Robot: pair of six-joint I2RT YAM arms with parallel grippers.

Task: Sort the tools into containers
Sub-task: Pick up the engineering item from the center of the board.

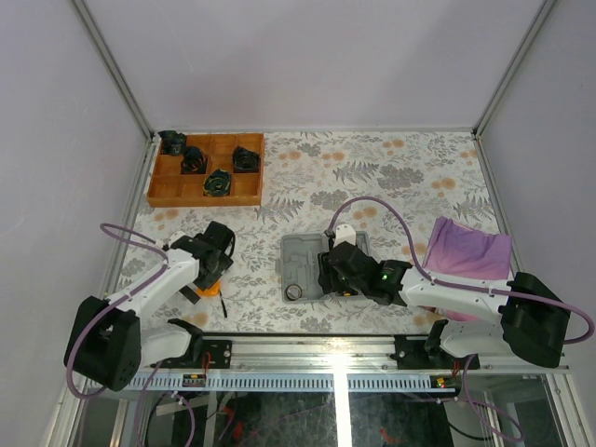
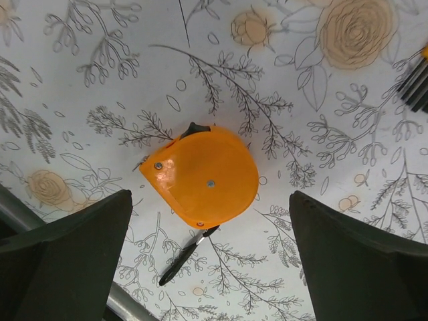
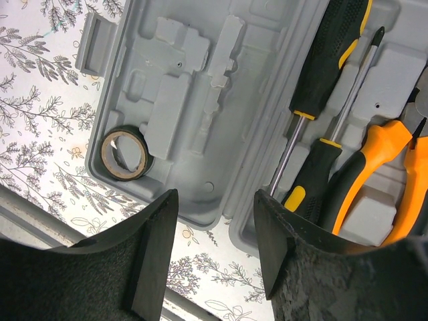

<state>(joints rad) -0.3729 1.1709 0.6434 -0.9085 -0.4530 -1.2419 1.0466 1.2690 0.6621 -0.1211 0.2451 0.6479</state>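
Left of the case (image 1: pixel 303 256), the left gripper (image 2: pixel 210 200) is held wide open and empty above the tape measure (image 2: pixel 207 170), a black pen-like object (image 2: pixel 187 251) just beside it. Over the case, the right gripper (image 3: pixel 215 200) is parted, nothing gripped; screwdrivers (image 3: pixel 332 53) and pliers (image 3: pixel 378 150) are seated inside.

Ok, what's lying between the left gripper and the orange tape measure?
In the left wrist view, only bare floral cloth, plus a thin black pen-like object by the tape measure's near edge; the left gripper stands open.

Bright, even light with soft shadows throughout (the dark fingers (image 2: pixel 67 254) up close look blurred)
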